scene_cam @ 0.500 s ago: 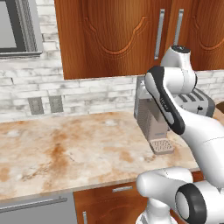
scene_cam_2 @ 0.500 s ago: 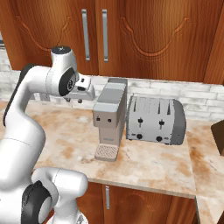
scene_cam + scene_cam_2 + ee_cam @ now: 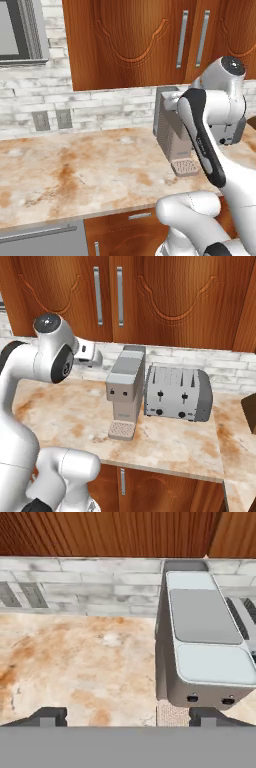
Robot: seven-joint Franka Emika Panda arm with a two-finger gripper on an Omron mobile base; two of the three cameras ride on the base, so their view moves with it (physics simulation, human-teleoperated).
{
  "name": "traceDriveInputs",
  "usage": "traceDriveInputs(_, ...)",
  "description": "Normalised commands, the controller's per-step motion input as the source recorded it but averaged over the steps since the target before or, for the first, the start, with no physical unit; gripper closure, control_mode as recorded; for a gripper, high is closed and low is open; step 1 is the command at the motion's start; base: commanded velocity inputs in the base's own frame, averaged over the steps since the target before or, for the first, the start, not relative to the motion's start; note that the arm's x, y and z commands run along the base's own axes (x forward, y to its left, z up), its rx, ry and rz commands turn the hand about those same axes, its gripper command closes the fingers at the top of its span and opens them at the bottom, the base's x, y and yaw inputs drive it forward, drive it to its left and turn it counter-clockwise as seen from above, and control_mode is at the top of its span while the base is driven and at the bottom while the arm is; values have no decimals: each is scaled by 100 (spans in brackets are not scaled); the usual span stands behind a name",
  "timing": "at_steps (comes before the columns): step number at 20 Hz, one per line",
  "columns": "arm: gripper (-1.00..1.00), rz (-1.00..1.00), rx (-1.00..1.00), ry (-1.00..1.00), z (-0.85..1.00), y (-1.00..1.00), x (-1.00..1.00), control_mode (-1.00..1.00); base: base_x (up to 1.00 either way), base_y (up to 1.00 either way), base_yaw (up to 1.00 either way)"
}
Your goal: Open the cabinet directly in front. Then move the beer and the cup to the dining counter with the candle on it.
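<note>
The cabinet [image 3: 135, 40] [image 3: 170, 296] hangs on the wall above the counter. Its carved doors are shut, with silver bar handles [image 3: 182, 39] [image 3: 97, 296] side by side. The beer and the cup are hidden; the dining counter and the candle are out of view. My gripper [image 3: 127, 718] is open, its fingertips [image 3: 47, 716] far apart with nothing between them. It hovers over the wall counter, looking down beside a coffee machine and about level with the lower edge of the cabinet doors. The hand [image 3: 89, 356] pokes out from behind the arm's upper joint.
A grey coffee machine [image 3: 125, 391] [image 3: 172, 130] [image 3: 205, 637] stands on the marble wall counter [image 3: 75, 175], with a silver toaster [image 3: 177, 393] to its right. Behind them is a brick backsplash with outlets [image 3: 52, 120]. A microwave [image 3: 20, 30] hangs at the upper left.
The arm's upper joint has drawn back a little toward the base. The hand has barely shifted, and the things on the counter stand as before.
</note>
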Motion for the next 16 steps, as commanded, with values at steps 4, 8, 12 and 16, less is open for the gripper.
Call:
traceDriveInputs(4, -100, 0, 0, -69, 69, -1, -76, -100, 0, 0, 0)
traceDriveInputs(8, -100, 1, 1, -70, 61, -9, -86, -100, 0, 0, 0)
traceDriveInputs(12, -100, 0, 6, -68, 50, -22, -86, -100, 0, 0, 0)
traceDriveInputs(16, -100, 0, 9, -32, 17, -16, -46, -100, 0, 0, 0)
